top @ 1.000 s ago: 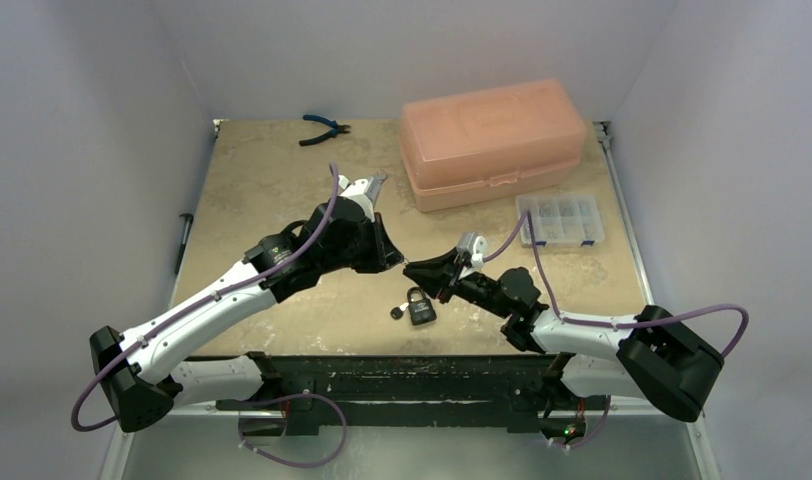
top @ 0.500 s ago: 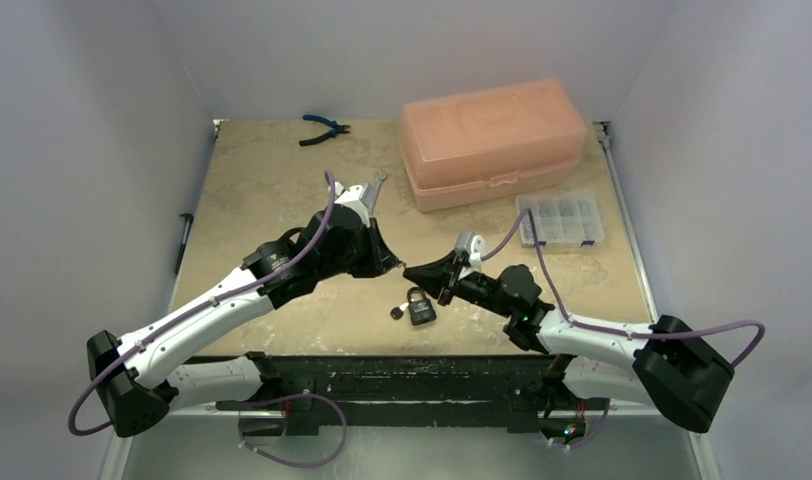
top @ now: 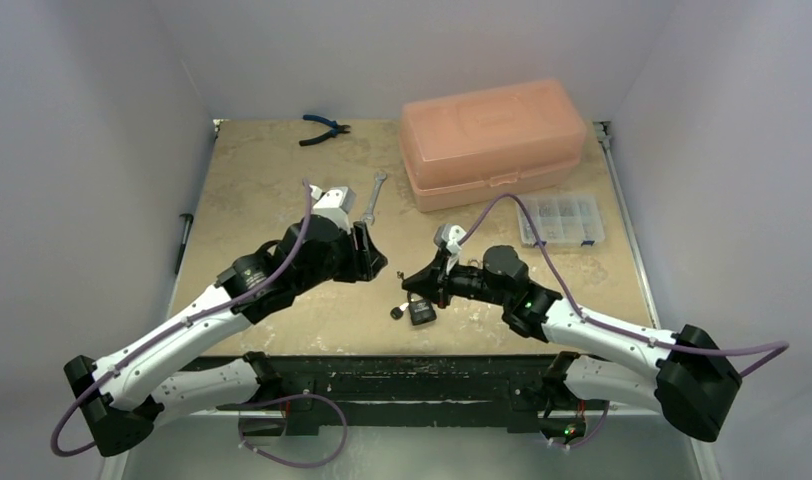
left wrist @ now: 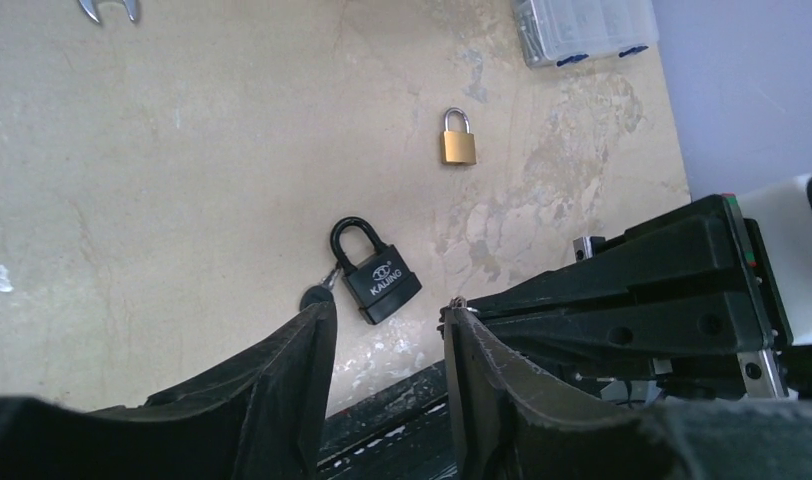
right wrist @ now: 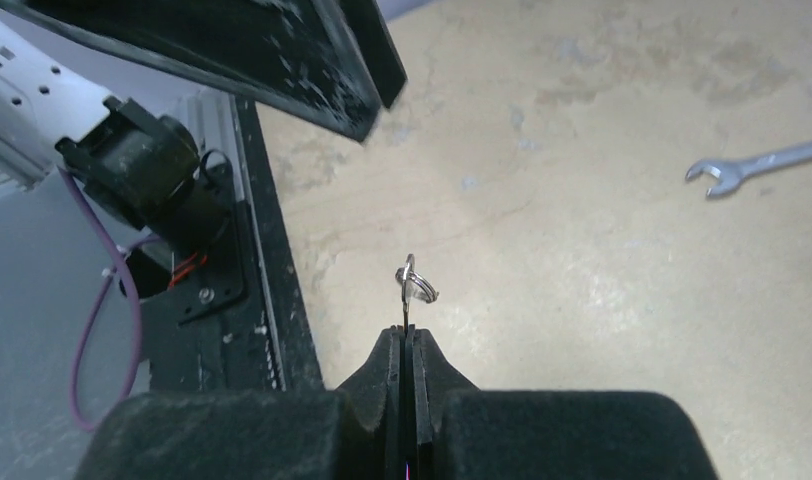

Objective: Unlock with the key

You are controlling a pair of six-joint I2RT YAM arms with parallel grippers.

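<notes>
The right tool (right wrist: 406,338) is closed on the key (right wrist: 407,312); the left tool (left wrist: 389,315) hangs open, above and to the left of the black padlock (left wrist: 380,285) on the counter (left wrist: 182,180)

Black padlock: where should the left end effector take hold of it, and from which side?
Grip the black padlock by its body, across the two narrow sides, coming straight down. It lies flat, logo up, so only those edges give opposing faces. Avoid the thin shackle and the black-headed key beside it. The left end effector must open wider.
</notes>
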